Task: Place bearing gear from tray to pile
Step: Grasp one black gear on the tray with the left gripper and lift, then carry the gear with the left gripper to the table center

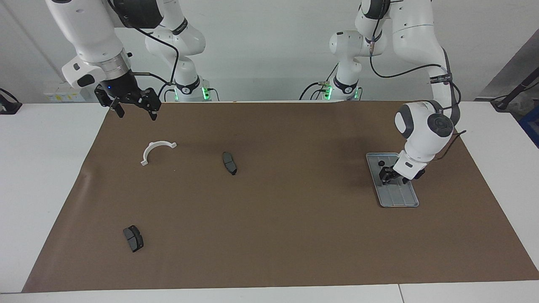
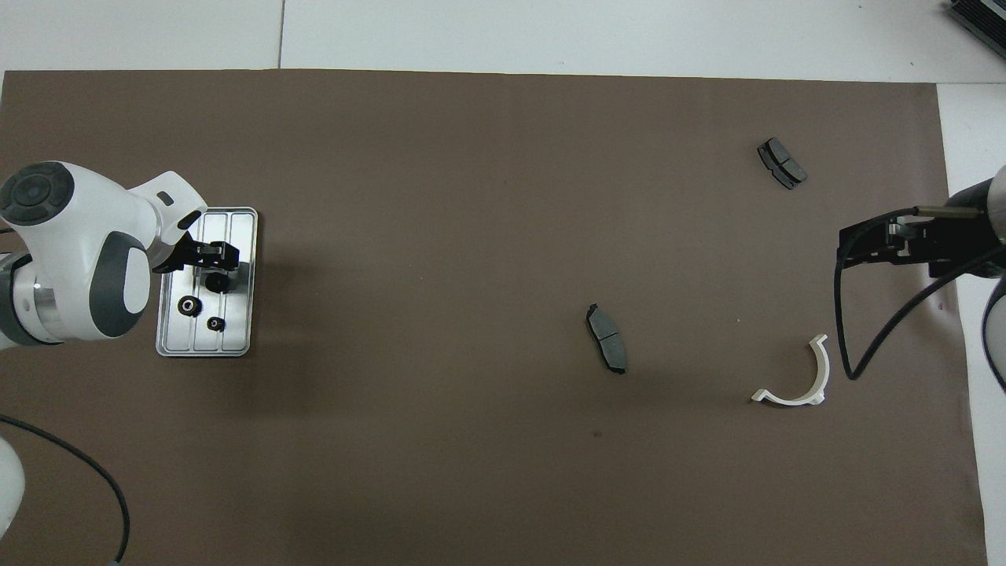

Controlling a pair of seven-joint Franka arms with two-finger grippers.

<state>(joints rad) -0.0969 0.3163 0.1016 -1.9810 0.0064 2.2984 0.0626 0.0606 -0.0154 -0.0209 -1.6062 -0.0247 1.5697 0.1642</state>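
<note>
The silver ridged tray (image 1: 399, 196) (image 2: 237, 233) lies toward the left arm's end of the table. Three small black gears sit in it (image 2: 187, 306) (image 2: 214, 323) (image 2: 217, 281). My left gripper (image 1: 386, 176) (image 2: 216, 263) is open and low over the tray, right at the gear farthest from the robots. The pile's parts lie scattered toward the right arm's end: a white half-ring bracket (image 1: 156, 148) (image 2: 802, 385) and two dark brake pads (image 1: 229, 163) (image 1: 133, 238). My right gripper (image 1: 135, 110) (image 2: 853, 245) waits open, raised over the mat's right edge.
A brown mat (image 1: 269, 219) covers most of the white table. Two gears show at the tray's end nearer to the robots. A black cable (image 2: 845, 346) hangs from the right arm near the bracket.
</note>
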